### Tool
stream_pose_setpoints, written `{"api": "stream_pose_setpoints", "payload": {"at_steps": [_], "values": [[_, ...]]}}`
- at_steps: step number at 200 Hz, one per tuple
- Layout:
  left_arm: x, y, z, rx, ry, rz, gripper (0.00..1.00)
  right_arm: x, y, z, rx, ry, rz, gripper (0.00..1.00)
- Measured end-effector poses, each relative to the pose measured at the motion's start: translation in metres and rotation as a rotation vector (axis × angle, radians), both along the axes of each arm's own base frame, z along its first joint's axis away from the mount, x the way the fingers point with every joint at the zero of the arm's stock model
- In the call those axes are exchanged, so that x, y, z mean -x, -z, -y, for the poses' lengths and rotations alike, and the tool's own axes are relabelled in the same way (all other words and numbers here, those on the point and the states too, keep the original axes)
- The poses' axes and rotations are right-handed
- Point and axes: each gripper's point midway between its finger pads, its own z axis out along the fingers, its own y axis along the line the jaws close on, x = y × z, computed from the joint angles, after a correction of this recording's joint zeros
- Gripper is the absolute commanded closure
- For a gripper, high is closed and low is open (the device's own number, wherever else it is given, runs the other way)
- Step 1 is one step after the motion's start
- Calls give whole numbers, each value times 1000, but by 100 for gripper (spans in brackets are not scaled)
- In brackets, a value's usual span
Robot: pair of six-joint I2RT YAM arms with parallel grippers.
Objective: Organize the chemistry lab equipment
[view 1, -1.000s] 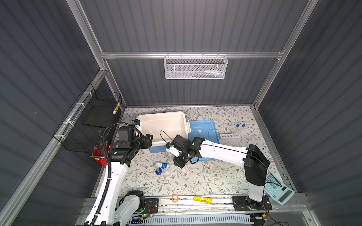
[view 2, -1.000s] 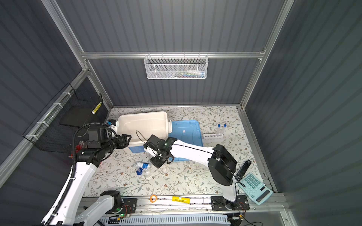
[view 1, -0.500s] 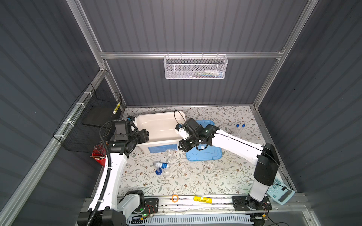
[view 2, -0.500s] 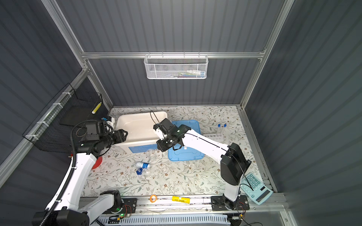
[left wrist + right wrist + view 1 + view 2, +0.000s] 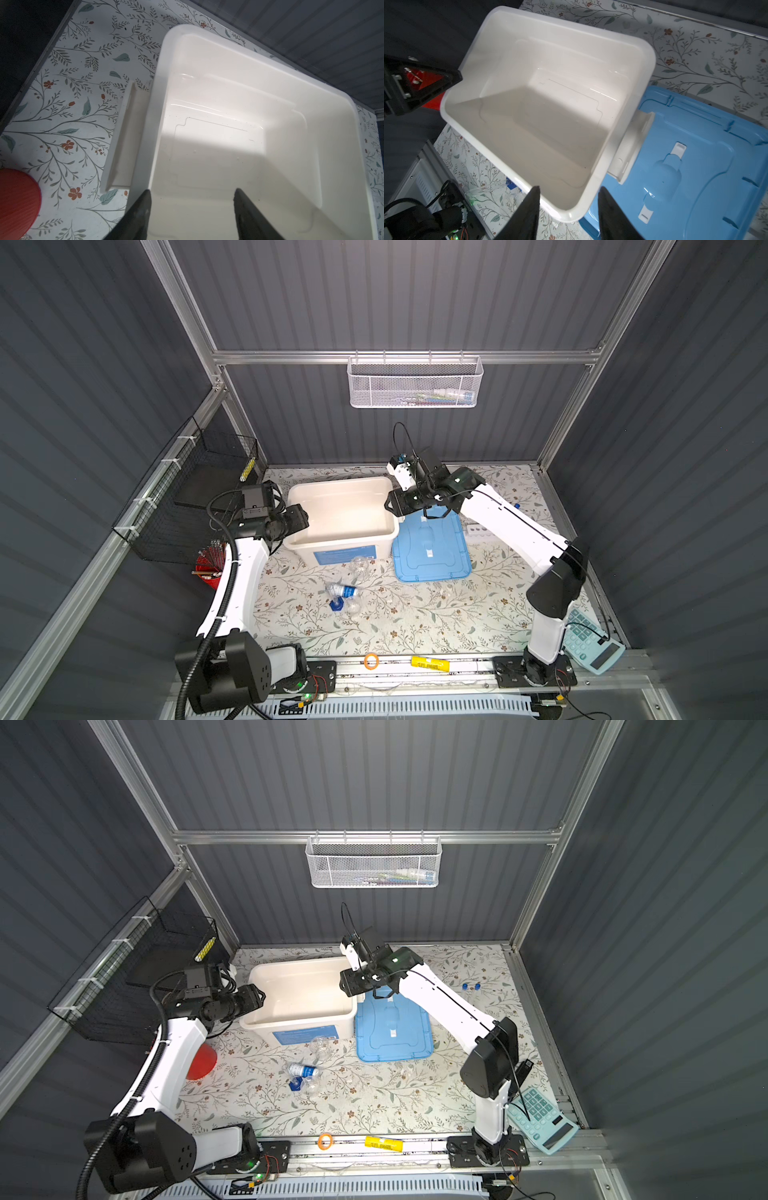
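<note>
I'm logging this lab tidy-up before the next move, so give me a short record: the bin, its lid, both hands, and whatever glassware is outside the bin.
container: white bin, uncovered, nothing inside
cover: blue lid, lying flat, right of the bin in both top views
left hand: open, empty, over the bin's left end
right hand: open, empty, over the bin's right end
glassware outside bin: round flask just in front of the bin; white bottle further forward
</note>
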Motion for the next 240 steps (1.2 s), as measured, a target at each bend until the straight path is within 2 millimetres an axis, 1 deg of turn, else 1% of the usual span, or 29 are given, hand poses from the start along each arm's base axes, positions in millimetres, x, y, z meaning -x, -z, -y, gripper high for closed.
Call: {"api": "stream_pose_setpoints", "payload": {"at_steps": [18,37,57,94,121,176,215,240], "values": [[-3,0,-3,-12,-11,-3,36,-12,16,-1,44,22,-23,51],[-4,-2,-7,-27,-24,-5,36,-20,32,-3,87,34,-44,51],[-5,-1,-10,-41,-35,-10,36,-26,42,-3,127,46,-54,51],[-8,7,-13,-54,-44,-32,36,-30,46,4,175,69,-51,52],[-12,8,-14,-59,-43,-27,36,-32,51,8,202,83,-52,52],[-16,18,-15,-60,-42,-52,36,-35,76,10,256,92,-83,54],[-21,22,-11,-43,-21,-51,37,-37,78,12,268,102,-77,54],[-25,28,-7,-24,-1,-60,37,-39,77,15,275,111,-71,55]]}}
